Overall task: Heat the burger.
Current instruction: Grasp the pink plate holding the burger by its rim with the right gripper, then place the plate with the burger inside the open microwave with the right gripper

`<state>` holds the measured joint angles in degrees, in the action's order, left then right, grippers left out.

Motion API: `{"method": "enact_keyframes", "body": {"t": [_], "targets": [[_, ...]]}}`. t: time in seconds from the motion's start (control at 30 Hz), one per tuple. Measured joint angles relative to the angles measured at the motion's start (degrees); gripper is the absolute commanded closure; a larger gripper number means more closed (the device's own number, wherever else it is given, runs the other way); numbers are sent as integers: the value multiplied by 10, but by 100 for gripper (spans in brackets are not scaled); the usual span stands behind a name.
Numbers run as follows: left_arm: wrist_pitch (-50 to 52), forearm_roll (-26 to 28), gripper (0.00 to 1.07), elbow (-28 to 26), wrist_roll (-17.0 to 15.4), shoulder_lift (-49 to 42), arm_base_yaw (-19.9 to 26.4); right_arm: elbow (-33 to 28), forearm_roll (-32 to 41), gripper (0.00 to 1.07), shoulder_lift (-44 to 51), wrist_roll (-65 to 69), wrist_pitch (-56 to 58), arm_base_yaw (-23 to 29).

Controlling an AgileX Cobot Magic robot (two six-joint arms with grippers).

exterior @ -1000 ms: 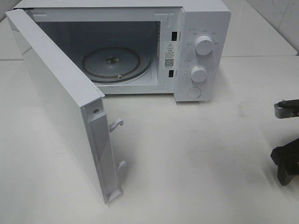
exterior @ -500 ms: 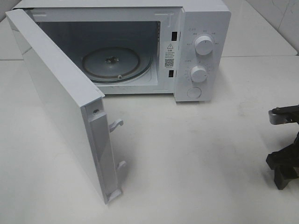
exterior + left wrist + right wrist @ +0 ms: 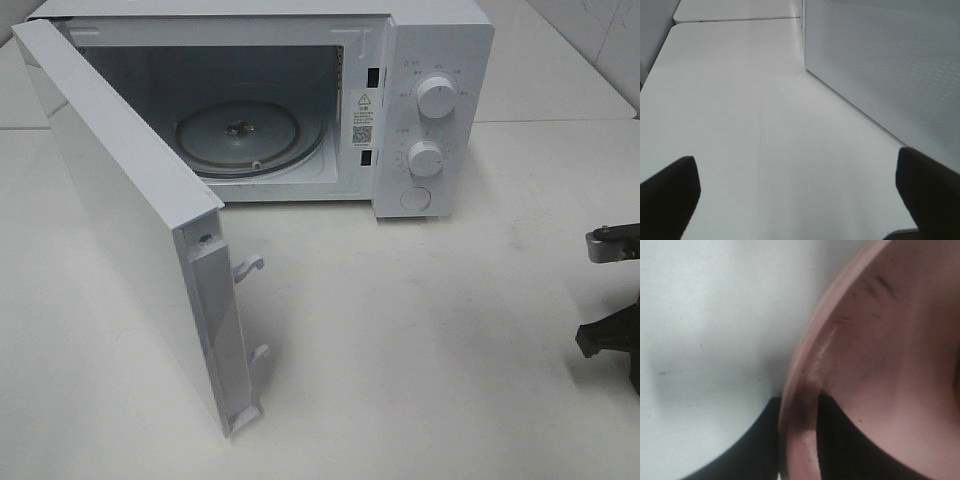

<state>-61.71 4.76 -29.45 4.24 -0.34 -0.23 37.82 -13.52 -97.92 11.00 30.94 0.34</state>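
Right wrist view: right jaws clamp pink plate (image 3: 801, 375) rim, finger (image 3: 750, 450) each side; burger not visible. Left jaws wide open, empty, low over table (image 3: 740, 100). Microwave (image 3: 445, 45) sticker (image 3: 362, 118): QR code, text unreadable.

The left hand (image 3: 800, 192) hangs low over the tabletop (image 3: 740, 100), its two dark fingers (image 3: 670, 197) spread wide apart. The black right arm (image 3: 612, 340) just shows at the far right edge. The right hand (image 3: 797, 405) has one black finger on each side of a smooth pink plate's (image 3: 880, 340) rim, pinching it.
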Motion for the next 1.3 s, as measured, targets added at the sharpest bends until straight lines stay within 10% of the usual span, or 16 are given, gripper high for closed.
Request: {"method": "enact_keyframes", "body": {"t": [1.3], "targets": [[0,-1,7,0,0,0,0,0,-152,107,22,159,98,115]]}}
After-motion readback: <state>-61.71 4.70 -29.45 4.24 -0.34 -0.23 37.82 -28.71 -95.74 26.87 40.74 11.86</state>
